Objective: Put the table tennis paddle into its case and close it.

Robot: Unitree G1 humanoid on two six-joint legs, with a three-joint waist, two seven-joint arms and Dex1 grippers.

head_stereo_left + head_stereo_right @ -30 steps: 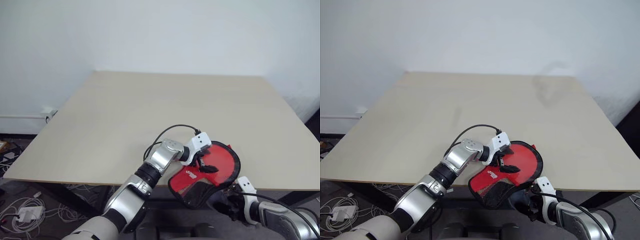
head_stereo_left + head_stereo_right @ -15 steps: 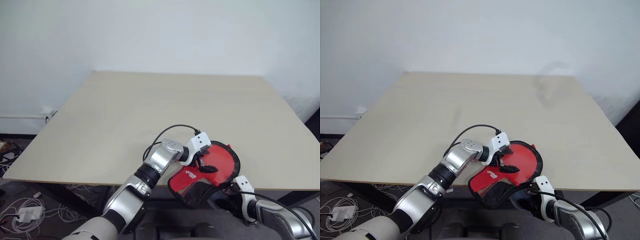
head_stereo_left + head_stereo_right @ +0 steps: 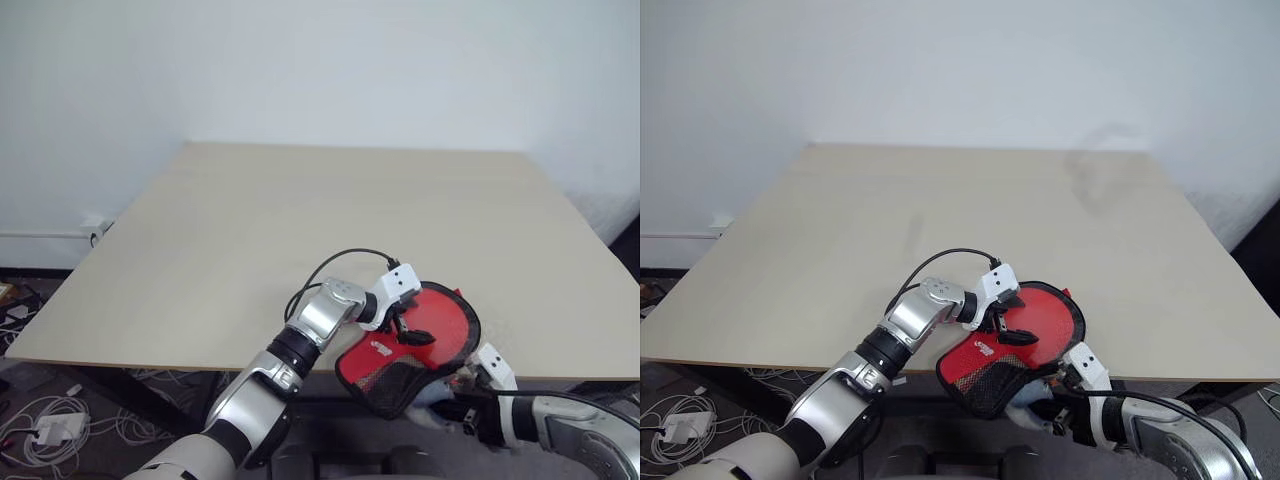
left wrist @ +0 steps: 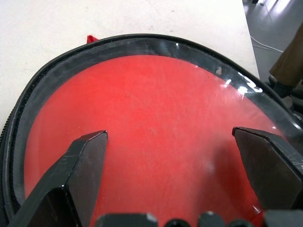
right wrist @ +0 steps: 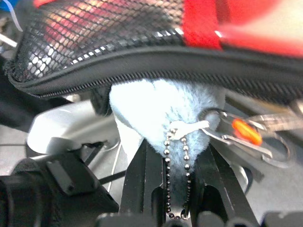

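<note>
Your right gripper [image 5: 182,163] has risen under the hanging end of the case [image 3: 410,345] and its jaws now pinch the grey-white fluffy charm [image 5: 165,111], while your left gripper [image 4: 173,156], jaws wide open, presses the case's red face between them.

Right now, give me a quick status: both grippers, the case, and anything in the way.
Left gripper open over the case's red face. Right gripper shut on the furry charm hanging below the case's zipper edge. Case overhangs the table edge.
</note>
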